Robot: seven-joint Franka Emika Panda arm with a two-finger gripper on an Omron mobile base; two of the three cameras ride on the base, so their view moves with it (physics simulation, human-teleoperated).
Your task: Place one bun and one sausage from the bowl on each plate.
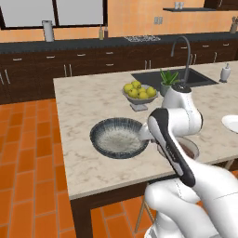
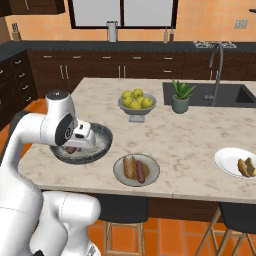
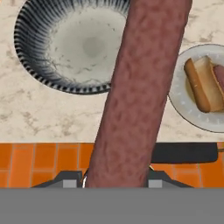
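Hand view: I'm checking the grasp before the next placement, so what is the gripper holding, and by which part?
The gripper holds a sausage by one end; the rest sticks out away from the hand.

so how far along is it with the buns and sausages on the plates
Done: the greyish-beige plate holds a bun and a sausage, and the dark bowl looks empty. In hand: the gripper is shut on the second sausage. Left: the white plate shows a bun only, so that sausage has to go there.
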